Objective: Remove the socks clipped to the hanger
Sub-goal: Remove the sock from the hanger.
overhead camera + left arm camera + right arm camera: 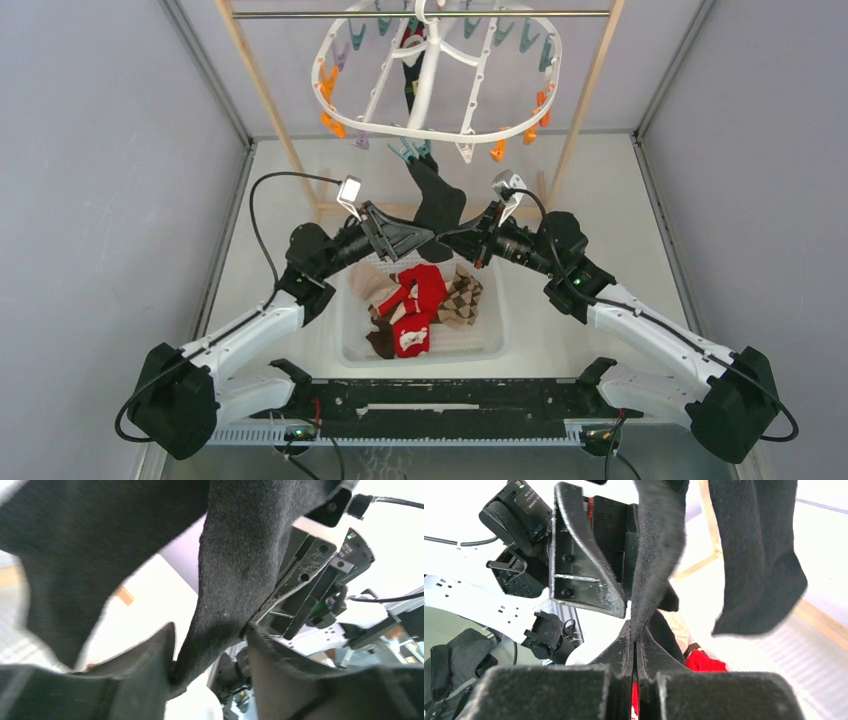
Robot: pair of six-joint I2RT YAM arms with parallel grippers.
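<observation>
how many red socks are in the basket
2: one red sock mid basket, another toward its near wall; more may be hidden underneath.

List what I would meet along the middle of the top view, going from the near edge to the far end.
The black base rail → white basket with loose socks → hanging black sock → white hanger → metal rod.

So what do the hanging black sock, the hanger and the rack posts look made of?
The black sock: soft knit fabric, matte, fuzzy weave showing. The hanger: probably plastic, smooth white moulded bars. The rack posts: pale, bare-looking wood.
</observation>
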